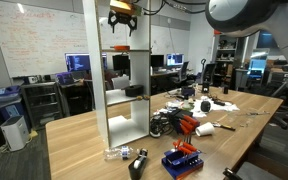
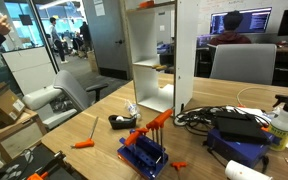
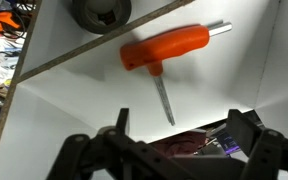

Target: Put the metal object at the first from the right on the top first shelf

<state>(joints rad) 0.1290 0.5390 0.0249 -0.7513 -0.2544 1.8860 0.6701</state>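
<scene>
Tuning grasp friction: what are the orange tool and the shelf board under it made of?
Orange tool: the handle looks like matte moulded plastic, with uniform colour and soft highlights. Its shaft looks like bare steel, grey with bright glints. Shelf board: probably white laminate over a wood composite, given the smooth flat face and brownish raw edge; the core is not certain.

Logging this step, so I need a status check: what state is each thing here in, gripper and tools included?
gripper: open, empty, above the metal object.
metal object: lying flat on the top first shelf, not gripped.
blue tool holder: upright on the table, orange-handled tools standing in it.
loose orange screwdriver: lying flat on the table.
monitor: switched on.
</scene>
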